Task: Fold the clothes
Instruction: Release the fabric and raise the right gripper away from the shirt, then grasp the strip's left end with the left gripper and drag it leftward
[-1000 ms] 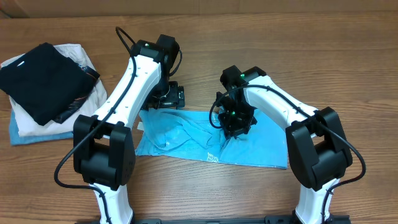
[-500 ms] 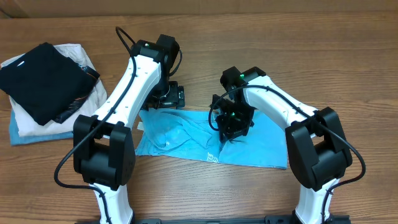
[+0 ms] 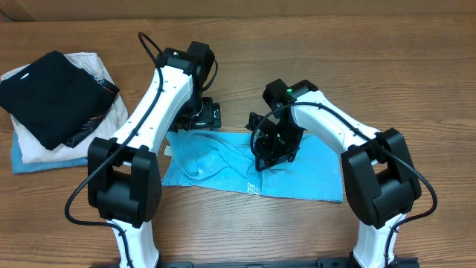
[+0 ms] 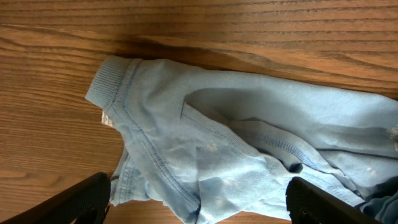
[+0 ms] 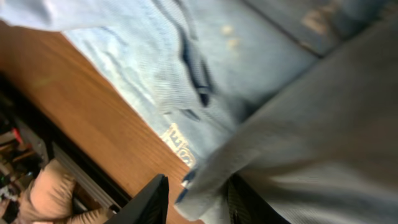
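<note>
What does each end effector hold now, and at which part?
Left end effector: nothing, open above the T-shirt. Right end effector: a raised T-shirt fold lies between its fingers; whether it is clamped cannot be told.

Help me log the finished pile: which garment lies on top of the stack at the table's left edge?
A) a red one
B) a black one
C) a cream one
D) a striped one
B: in the overhead view the black garment lies on top of the cream garment, well apart from the light-blue T-shirt spread between the arms.
</note>
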